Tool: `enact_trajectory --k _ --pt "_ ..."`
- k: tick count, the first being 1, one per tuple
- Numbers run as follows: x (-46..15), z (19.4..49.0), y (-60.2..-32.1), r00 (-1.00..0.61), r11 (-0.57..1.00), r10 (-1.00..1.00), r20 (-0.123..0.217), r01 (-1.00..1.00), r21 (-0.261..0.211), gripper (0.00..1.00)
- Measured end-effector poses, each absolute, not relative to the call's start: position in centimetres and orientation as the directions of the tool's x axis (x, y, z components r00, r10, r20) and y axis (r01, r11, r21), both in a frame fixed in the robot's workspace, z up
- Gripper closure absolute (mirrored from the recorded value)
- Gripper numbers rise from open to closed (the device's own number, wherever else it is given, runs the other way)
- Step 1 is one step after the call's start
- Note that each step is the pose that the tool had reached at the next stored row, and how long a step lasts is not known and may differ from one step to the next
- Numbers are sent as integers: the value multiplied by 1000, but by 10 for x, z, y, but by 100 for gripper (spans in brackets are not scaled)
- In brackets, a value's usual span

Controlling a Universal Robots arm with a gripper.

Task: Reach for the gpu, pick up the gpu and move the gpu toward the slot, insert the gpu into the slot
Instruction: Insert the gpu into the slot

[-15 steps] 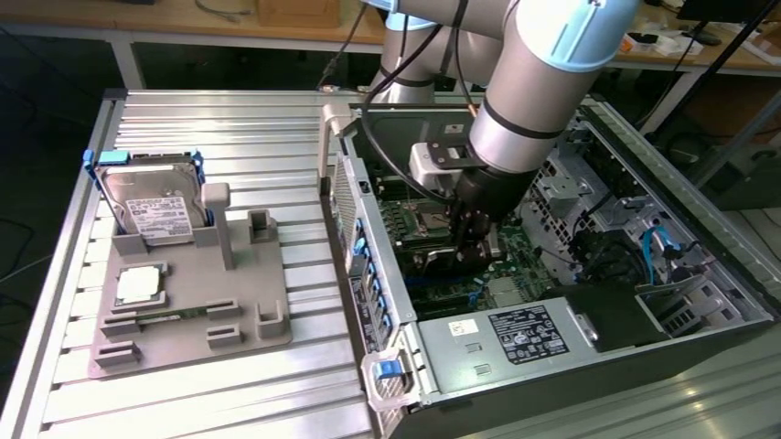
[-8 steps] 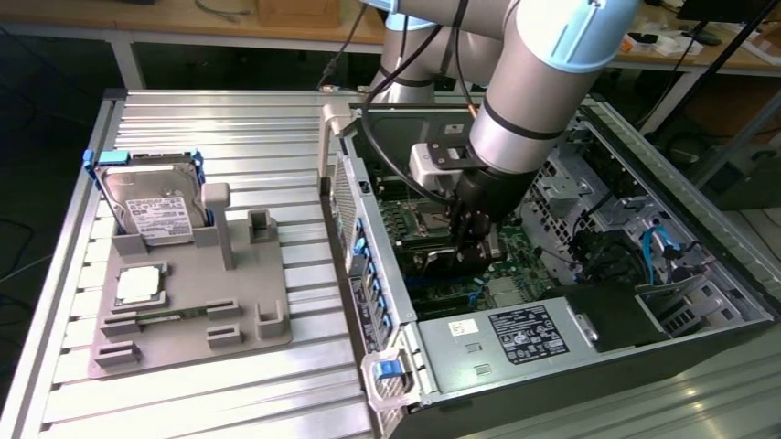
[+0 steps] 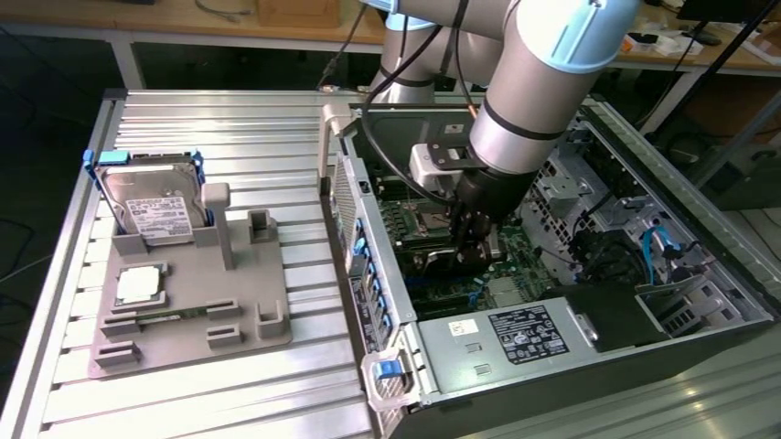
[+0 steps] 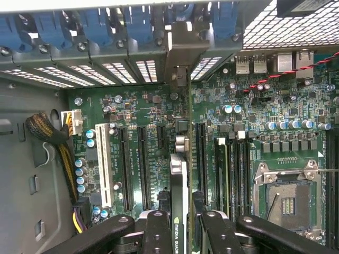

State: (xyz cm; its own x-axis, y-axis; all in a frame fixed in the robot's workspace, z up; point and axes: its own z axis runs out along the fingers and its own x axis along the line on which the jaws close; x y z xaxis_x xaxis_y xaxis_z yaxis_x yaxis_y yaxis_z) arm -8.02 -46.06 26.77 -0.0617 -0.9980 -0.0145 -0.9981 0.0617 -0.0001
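Ribbed metal formed the surface (image 3: 219, 393) under an open computer case (image 3: 683, 274), where the gripper (image 4: 179, 222) hung low over the motherboard (image 4: 132, 114), its fingers (image 4: 157, 233) clamped on the gpu (image 4: 178, 196), held edge-on so its lower edge could meet a slot beneath, hidden by the card.

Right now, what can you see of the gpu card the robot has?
The gpu stands on its thin edge between the gripper's two black fingers, which pinch it from both sides. You see a dark strip with a green logo, a slim green board edge and a silver metal bracket reaching toward the case's back wall. It hangs inside the open computer case, straight above the green motherboard, among the long slots.
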Motion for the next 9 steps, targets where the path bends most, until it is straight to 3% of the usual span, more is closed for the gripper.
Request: enact_trajectory --k 9 --pt "-80 265 -461 -62 62 -998 -14 -998 0 73"
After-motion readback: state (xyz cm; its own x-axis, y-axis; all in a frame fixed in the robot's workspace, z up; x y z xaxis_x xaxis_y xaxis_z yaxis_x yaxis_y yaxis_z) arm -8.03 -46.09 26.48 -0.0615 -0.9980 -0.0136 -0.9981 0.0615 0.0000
